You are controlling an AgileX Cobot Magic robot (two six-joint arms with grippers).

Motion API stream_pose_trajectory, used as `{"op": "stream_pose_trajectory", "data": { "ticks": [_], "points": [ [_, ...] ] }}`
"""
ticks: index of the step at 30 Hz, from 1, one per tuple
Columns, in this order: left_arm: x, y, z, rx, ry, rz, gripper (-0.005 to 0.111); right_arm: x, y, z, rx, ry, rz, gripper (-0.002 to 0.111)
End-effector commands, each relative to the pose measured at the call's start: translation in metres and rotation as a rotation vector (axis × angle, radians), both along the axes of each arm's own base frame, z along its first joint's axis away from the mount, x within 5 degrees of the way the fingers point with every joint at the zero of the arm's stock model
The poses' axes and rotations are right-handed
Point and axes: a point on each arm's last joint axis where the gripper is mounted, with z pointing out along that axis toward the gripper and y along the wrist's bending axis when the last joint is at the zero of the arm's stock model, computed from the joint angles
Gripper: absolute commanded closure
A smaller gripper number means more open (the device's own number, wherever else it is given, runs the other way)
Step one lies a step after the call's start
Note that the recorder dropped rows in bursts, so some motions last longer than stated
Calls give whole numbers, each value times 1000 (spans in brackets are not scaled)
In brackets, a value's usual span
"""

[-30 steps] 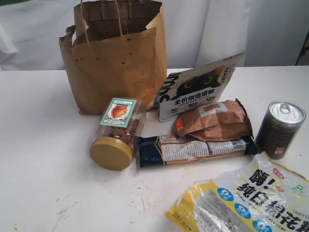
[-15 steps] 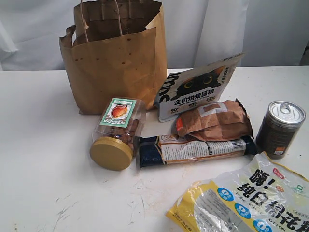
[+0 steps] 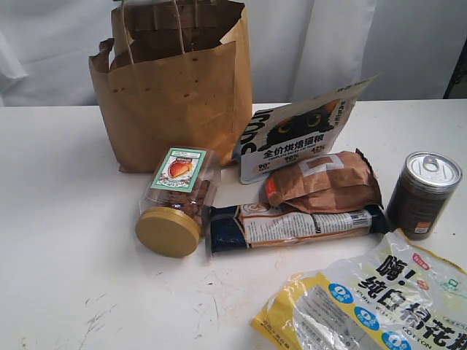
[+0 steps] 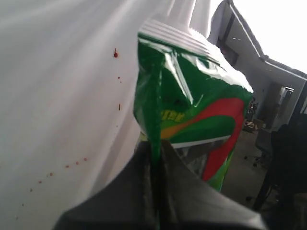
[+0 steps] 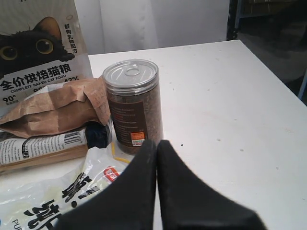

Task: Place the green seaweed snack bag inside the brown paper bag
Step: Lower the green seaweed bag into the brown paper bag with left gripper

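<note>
In the left wrist view the green seaweed snack bag [image 4: 192, 103] hangs in the air in front of a white curtain, its red-and-yellow swoosh showing. My left gripper [image 4: 154, 152] is shut on the packet's edge. The exterior view shows neither the packet nor either gripper. The brown paper bag [image 3: 175, 95] stands upright and open at the back left of the table. My right gripper [image 5: 157, 143] is shut with nothing in it, low over the table beside a brown can [image 5: 133, 103].
On the white table [image 3: 58, 219] lie a lidded nut jar [image 3: 175, 204], a cat-food pouch [image 3: 299, 131], a small brown snack pouch [image 3: 325, 182], a dark biscuit pack [image 3: 292, 224], the brown can [image 3: 423, 193] and a yellow-and-clear marshmallow bag [image 3: 379, 299].
</note>
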Motion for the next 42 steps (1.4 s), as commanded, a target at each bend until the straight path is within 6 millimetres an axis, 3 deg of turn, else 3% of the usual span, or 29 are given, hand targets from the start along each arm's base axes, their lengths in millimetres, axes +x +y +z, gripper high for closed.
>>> {"op": "stream_pose_trajectory", "data": {
  "ticks": [1, 10, 34, 38, 42],
  "points": [
    [10, -6, -13, 12, -5, -6, 107, 0, 0, 0, 2, -12, 1, 108],
    [23, -10, -43, 57, -24, -48, 107, 0, 0, 0, 2, -12, 1, 108],
    [24, -13, -49, 42, 1, -100, 107, 0, 0, 0, 2, -12, 1, 108],
    [24, -12, -51, 64, 14, -99, 100, 0, 0, 0, 2, -12, 1, 108],
    [25, -9, -56, 97, 51, -92, 83, 0, 0, 0, 2, -12, 1, 108]
  ]
}}
